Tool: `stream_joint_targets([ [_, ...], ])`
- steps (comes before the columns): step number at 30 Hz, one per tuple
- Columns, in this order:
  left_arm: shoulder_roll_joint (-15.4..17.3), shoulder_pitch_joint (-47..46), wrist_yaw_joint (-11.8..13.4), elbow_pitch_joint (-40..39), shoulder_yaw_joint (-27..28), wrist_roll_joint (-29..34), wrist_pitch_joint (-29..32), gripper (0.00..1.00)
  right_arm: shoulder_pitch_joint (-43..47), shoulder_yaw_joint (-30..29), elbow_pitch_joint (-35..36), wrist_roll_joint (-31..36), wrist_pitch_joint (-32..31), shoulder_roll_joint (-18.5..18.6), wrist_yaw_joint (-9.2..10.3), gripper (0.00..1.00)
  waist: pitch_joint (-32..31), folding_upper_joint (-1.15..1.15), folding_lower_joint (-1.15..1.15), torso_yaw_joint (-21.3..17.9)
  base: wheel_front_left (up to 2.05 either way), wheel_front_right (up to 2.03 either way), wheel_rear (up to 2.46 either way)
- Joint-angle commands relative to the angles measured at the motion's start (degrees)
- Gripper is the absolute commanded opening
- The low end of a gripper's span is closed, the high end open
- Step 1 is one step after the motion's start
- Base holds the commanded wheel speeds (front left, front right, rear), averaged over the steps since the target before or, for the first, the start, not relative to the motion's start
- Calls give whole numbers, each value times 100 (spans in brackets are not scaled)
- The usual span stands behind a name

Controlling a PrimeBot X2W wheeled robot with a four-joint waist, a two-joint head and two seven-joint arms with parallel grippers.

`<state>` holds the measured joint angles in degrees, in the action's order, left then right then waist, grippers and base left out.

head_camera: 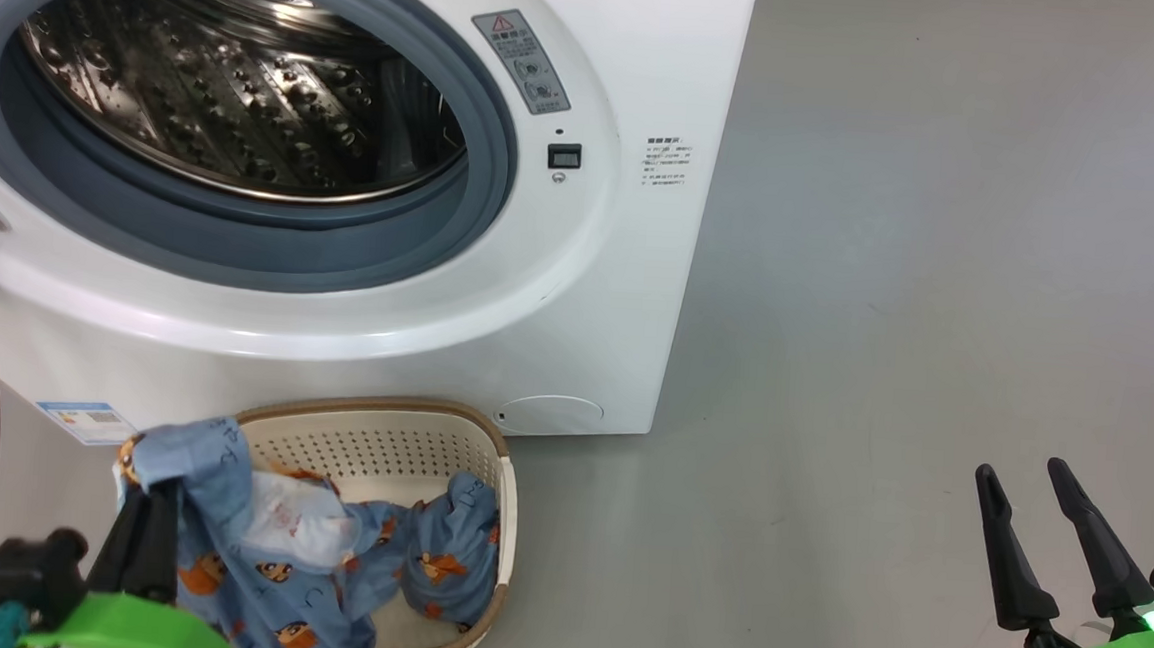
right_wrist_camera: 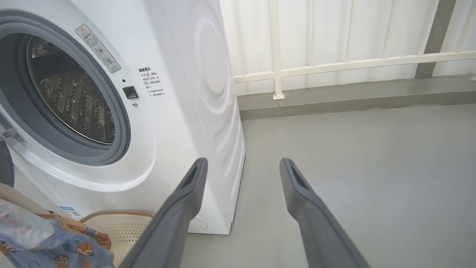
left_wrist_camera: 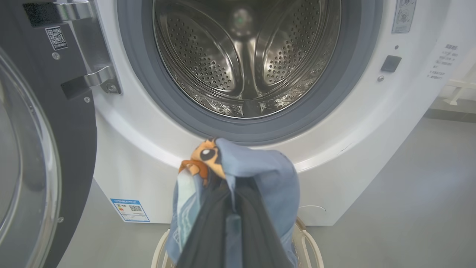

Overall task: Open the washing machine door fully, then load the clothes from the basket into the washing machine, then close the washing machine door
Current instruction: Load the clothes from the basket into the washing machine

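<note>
I'm looking at a smooth grey floor [head_camera: 890, 283]. The white washing machine [head_camera: 589, 295] stands on it. The cream basket [head_camera: 379, 442] sits on the floor just in front of the machine's base; I can't tell whether they touch. At the back, a grey kerb [right_wrist_camera: 353, 100] edges the floor.

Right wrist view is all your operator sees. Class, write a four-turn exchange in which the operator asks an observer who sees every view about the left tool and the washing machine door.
Operator: What is the left tool doing?
Observer: The left tool is shut on a blue garment, holding one end up above the basket; the rest trails into it.
Operator: And the door?
Observer: The washing machine door stands swung open at the left of the left wrist view, clear of the drum mouth.
</note>
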<state>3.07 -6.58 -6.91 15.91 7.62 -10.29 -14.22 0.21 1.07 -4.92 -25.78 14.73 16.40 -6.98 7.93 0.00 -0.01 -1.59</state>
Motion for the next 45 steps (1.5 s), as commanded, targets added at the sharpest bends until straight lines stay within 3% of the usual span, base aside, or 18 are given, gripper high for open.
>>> stream_joint_targets([
  [1,102,13,-19,-243,197,87,-77,0,46,77,147,27,27,91,-51,100,-2,0,1,0,0,0,0],
  [13,-9,191,-24,-751,107,-50,-78,0,88,-74,206,45,27,37,-51,100,135,0,1,61,0,0,0],
  [25,100,-1671,-43,-879,38,210,-78,0,-161,-35,259,26,27,9,-51,100,641,0,1,59,0,0,0],
  [32,425,-3138,-45,100,115,472,-78,0,-506,71,292,-7,27,43,-51,100,1120,0,1,-204,0,0,0],
  [40,738,-4231,-51,1821,36,498,-78,0,-785,153,340,-26,27,42,-51,100,1599,0,1,-526,0,0,0],
  [45,873,-4643,-53,2473,-21,528,-78,0,-900,211,365,-33,27,37,-51,100,1812,0,1,-658,0,0,0],
])
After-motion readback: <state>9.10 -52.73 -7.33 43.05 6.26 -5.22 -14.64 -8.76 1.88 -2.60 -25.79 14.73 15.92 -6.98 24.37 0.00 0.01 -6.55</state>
